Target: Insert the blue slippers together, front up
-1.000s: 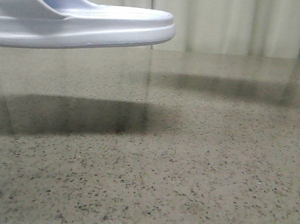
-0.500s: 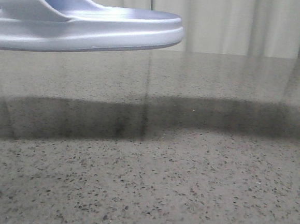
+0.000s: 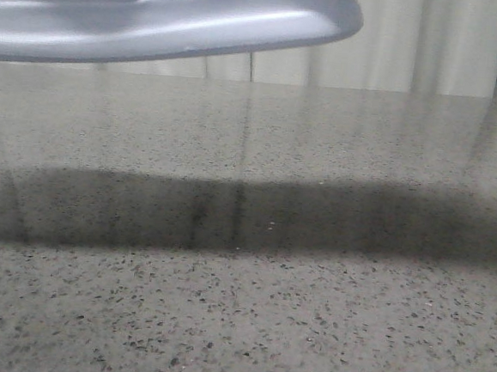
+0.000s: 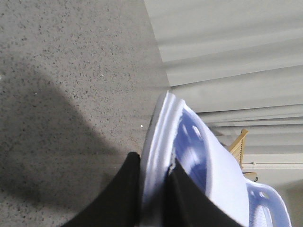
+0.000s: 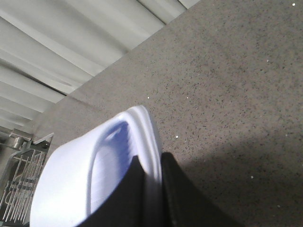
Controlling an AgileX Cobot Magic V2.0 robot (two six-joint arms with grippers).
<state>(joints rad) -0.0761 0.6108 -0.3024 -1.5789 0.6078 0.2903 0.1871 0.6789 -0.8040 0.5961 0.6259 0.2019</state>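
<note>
No readable text, labels, brands, numbers or signs in any view. Slipper surfaces show no print or logo that can be made out; the one in the left wrist view and the one in the right wrist view are plain too. Worktop is speckled only, no markings.

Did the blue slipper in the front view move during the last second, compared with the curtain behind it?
Yes. The slipper has moved rightward and upward: its tip now lies further right across the curtain folds, and it has tilted.
</note>
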